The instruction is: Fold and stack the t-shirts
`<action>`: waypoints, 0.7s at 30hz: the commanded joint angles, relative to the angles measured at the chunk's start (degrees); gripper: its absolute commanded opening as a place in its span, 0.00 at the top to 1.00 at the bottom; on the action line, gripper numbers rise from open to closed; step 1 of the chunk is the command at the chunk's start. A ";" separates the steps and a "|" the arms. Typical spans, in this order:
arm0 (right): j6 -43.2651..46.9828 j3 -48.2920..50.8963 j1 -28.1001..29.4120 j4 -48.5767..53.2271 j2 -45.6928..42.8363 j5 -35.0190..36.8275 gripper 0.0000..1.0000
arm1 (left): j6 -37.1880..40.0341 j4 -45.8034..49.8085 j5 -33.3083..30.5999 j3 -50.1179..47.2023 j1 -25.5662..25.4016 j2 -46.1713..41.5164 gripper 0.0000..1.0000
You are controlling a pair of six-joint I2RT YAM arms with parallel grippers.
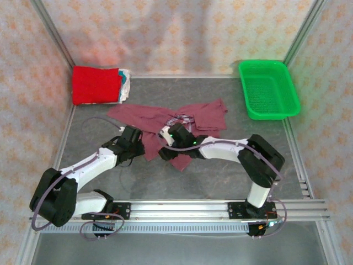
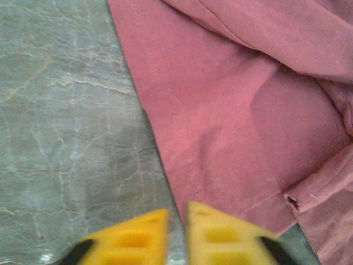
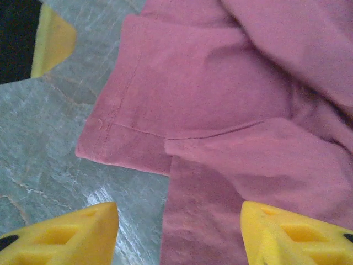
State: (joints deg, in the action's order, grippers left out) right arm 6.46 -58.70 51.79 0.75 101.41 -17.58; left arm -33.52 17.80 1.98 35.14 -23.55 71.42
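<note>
1. Your maroon shirt lies crumpled mid-table; the folded red shirt and whitish shirts sit together in the far left corner.
2. Your left gripper is at the maroon shirt's edge, fingers nearly together; you cannot tell whether it pinches cloth.
3. Your right gripper hangs over the maroon shirt, fingers wide apart.
</note>
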 commanded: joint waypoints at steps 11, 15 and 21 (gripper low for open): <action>0.29 -4.59 1.76 -3.82 8.28 6.23 0.38 | -0.98 -2.57 1.88 -1.17 -0.96 5.47 0.77; -1.42 -5.20 1.96 -5.36 9.66 7.16 0.46 | -1.11 -2.27 2.20 -1.21 -0.97 5.18 0.76; -3.33 -4.22 1.96 -4.92 6.95 10.71 0.85 | -0.54 -1.65 4.17 -0.66 -2.31 2.72 0.56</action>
State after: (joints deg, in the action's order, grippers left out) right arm 4.60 -62.28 53.47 -3.20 110.28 -10.04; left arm -34.22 16.08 4.75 34.52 -24.69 75.85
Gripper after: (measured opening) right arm 0.173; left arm 0.399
